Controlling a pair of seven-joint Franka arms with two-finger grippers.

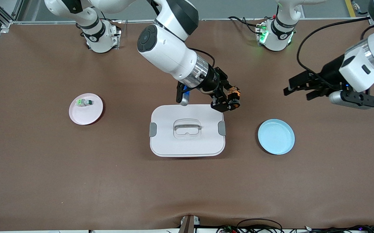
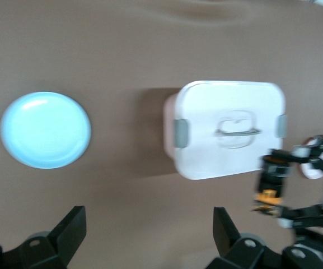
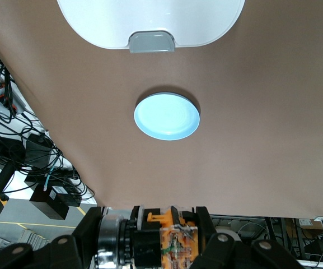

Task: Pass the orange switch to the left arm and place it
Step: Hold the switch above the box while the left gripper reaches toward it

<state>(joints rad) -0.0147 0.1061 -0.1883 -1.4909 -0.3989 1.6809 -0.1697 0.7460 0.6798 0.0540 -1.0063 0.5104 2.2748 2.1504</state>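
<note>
Front view. The orange switch is held between the closed fingers of the right hand, above the corner of the box that lies toward the robots and toward the left arm's end of the counter. It is judged to be carried high so that the box is passed over rather than struck. The left hand is held spread and empty in the air, over bare counter near the blue plate, and is turned toward the right hand, presumably to receive the switch. A green-and-white switch is left on the pink plate toward the right arm's end.

Left wrist view. The left hand's two fingers are seen wide apart with nothing between them. The right hand with the switch is shown beside the box, and the blue plate lies well apart from it. The pink plate is partly shown here, behind the right hand.

Right wrist view. The switch is seen close up, clamped in the right hand; its grip is confirmed here. The blue plate and one grey clip of the box are seen below. The left hand is absent from this view.
</note>
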